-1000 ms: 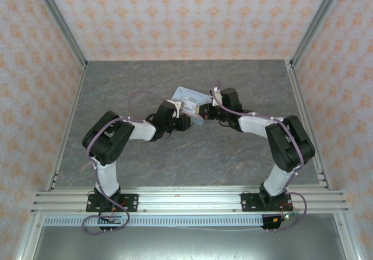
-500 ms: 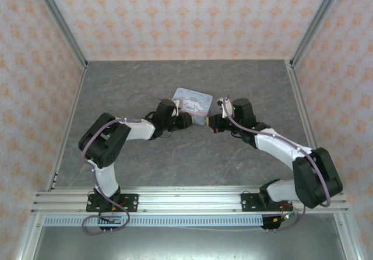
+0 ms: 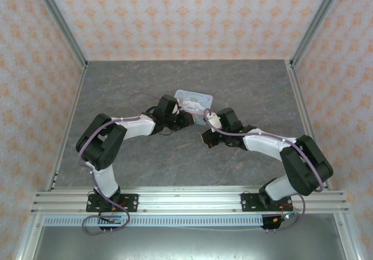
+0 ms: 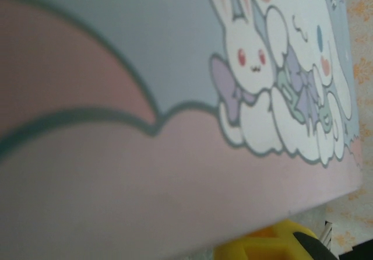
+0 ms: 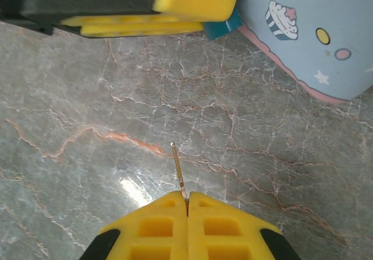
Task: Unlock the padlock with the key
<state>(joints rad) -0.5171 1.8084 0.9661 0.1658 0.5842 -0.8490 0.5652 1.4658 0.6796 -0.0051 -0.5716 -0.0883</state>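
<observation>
The right gripper [image 5: 187, 197] is pressed closed on the key [image 5: 179, 172], a thin, straight metal blade standing out from between its ribbed yellow pads toward 12 o'clock, above the bench [image 5: 262, 143], a grey marbled surface with rust-coloured veins. In the right wrist view the padlock [image 5: 224, 27], a small glossy teal block, sits at 1 o'clock from the key, well apart from it, peeking from under the left gripper [image 3: 183, 119] and touching its blocky yellow pad; whether that gripper clamps it cannot be told. At 2 o'clock lies the pale blue tin [image 5: 315, 32], smooth and rounded-cornered, printed with cartoon cupcakes and a pink border
</observation>
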